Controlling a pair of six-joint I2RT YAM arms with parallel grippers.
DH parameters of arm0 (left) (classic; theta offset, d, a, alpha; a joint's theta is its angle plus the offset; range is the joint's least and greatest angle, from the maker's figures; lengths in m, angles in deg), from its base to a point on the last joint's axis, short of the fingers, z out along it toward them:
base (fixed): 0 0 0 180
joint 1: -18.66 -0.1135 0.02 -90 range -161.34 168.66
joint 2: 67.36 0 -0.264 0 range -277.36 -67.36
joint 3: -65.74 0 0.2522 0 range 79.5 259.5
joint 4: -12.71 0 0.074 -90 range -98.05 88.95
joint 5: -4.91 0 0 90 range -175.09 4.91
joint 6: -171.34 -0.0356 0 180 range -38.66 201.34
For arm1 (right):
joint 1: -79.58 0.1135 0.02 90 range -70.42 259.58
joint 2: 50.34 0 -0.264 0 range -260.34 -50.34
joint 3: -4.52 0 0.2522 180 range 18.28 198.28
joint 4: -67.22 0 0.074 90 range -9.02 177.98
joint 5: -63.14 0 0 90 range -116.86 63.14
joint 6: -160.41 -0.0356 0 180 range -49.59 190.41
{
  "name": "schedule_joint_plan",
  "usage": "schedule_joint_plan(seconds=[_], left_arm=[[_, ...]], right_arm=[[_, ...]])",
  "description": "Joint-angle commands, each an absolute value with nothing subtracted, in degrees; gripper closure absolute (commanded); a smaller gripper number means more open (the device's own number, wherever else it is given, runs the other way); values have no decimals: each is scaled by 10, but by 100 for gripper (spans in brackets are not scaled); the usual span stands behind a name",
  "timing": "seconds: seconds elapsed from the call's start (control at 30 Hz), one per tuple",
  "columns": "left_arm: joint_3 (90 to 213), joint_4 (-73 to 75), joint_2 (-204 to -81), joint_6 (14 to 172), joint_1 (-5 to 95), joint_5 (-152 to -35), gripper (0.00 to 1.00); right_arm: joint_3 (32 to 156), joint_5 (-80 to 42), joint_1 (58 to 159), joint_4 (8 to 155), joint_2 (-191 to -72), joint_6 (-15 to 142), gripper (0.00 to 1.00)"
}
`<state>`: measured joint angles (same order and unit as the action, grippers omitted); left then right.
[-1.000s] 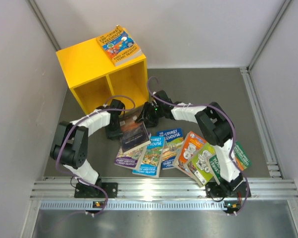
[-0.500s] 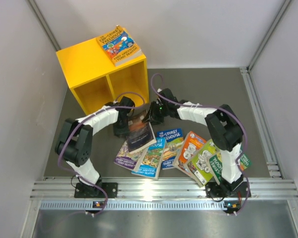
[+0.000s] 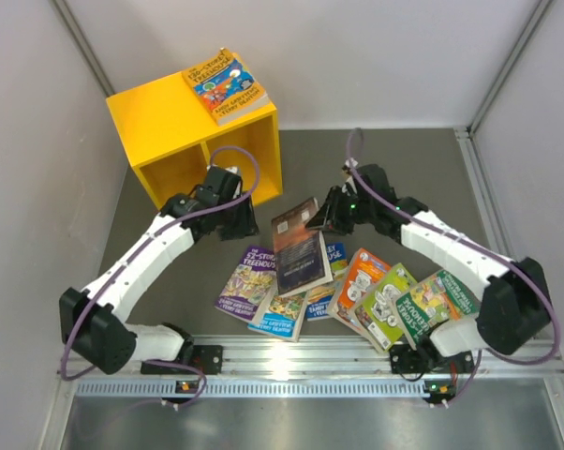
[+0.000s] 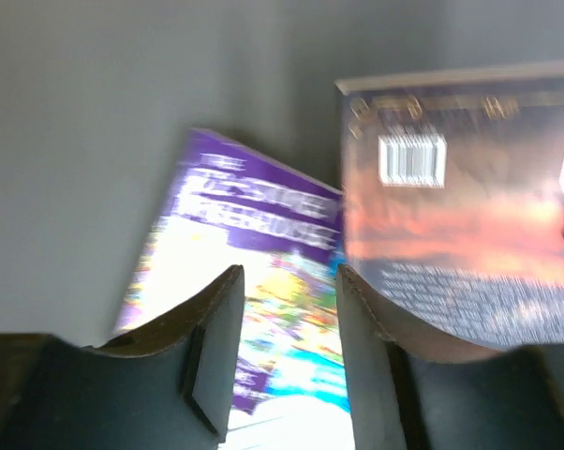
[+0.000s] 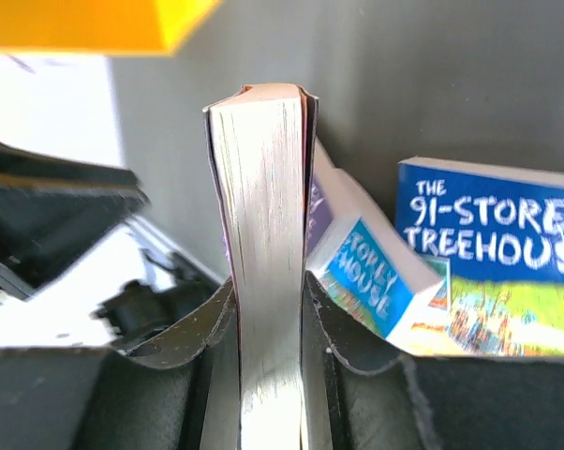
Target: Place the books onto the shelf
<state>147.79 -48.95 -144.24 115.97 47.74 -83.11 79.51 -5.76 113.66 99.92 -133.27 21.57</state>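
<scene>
**Right hand grasping the dark book; left hand released**

The right hand [image 3: 324, 216] is clenched on the far end of the dark-covered book [image 3: 299, 251]. The right wrist view shows the page block [image 5: 263, 187] pinched upright between both fingers [image 5: 216, 356].

The book sits over the purple book [image 3: 246, 281] and the blue book [image 3: 336, 255]. Whether it rests on them cannot be told.

The left hand [image 3: 231, 217] is released, jaws apart with nothing between them, just in front of the yellow shelf [image 3: 160, 117].

One bright-covered book [image 3: 224, 86] lies flat on the shelf's top.

The orange [image 3: 363, 279], lime [image 3: 385, 302] and green [image 3: 434, 302] books lie fanned on the counter [image 3: 404, 178], near the right arm's base.
</scene>
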Motion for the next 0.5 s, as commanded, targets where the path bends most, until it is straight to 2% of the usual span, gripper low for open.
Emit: schedule_joint_plan(seconds=[0.0,0.13,0.3,0.47], left_arm=[[1496,-433,-1401,1179,491,-952,51],[1489,-348,-1361,1227,510,-1041,48],[1454,-215,-1328,1314,515,-1150,46],[1451,-163,-1318,1344,522,-1173,45]], right_arm=[[809,-7,1102,961,-1238,154,100],[828,21,1073,955,-1167,100,100],[821,62,1035,877,-1112,14,100],[772,77,1018,754,-1054,-95,100]])
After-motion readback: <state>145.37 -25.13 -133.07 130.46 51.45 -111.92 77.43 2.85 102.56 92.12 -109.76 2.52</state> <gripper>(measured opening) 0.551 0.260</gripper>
